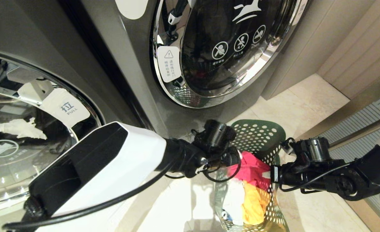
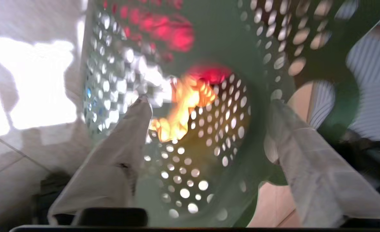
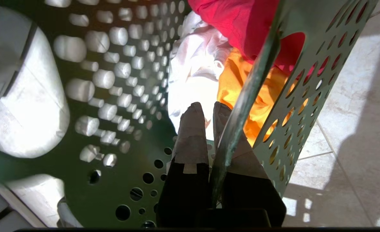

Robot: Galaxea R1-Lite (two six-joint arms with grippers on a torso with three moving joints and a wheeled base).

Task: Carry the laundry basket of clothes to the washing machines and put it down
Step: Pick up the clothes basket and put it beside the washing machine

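Across the upper part of the head view stand the washing machines [image 1: 138,64], two dark grey front-loaders with chrome-ringed glass doors; the nearer door carries a white horse logo and round warning signs, the other a white "PULL" tab. Below them, on the pale tiled floor [image 1: 306,103] just in front of the machines, sits the laundry basket [image 1: 257,133], dark green, its walls pierced with round holes. Inside lie the clothes [image 1: 249,170]: a pink-red garment on top toward the machines, a white one and a yellow-orange one beneath it (the pink-red one up near the rim).

Both arms reach down to the basket from either side. At the side nearer the camera's left, the left gripper [image 2: 209,106] straddles the basket wall with its cloth-wrapped fingers [image 2: 306,154] spread wide apart, neither one pressing on the plastic in the left wrist view. On the opposite rim, the right gripper [image 3: 209,111] has its fingers [image 3: 191,129] pinched together on the thin edge of the basket wall.
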